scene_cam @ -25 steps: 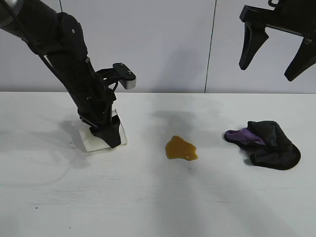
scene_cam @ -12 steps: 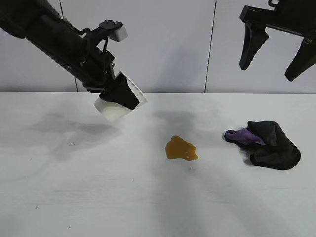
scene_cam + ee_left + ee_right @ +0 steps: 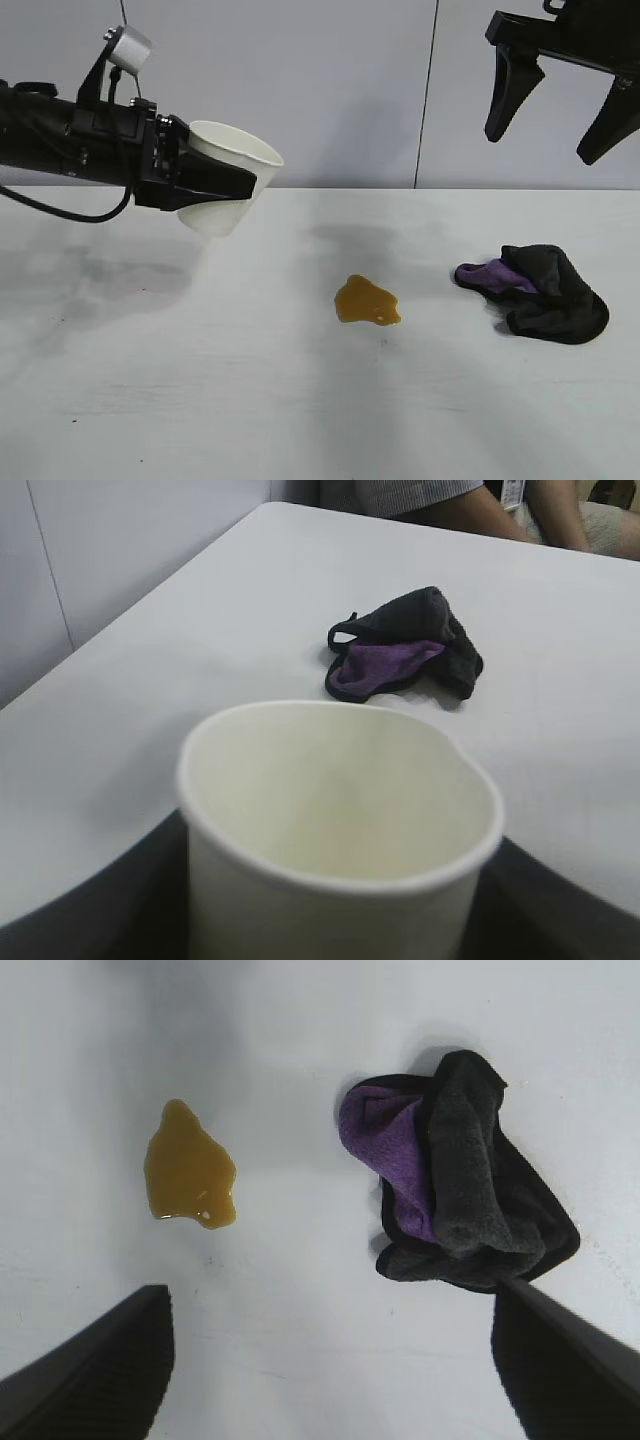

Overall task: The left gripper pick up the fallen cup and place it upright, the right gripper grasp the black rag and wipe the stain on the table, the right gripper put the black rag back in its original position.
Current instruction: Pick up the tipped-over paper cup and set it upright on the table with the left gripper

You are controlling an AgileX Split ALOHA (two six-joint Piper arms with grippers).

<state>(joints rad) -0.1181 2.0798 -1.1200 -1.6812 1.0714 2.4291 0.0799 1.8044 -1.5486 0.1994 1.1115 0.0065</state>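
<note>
Spreading wide, the white table (image 3: 200, 400) meets grey wall panels (image 3: 330, 90).

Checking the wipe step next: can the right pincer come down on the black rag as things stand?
Probably yes: the right pincer hangs open above the black rag, nothing lies between them, and the left pincer holds the cup far off.

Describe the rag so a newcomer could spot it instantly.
On the white table, look toward the right side, below the raised, open right gripper. The black rag lies crumpled there, right of the amber stain. It is the only dark cloth, with a purple patch showing.
</note>
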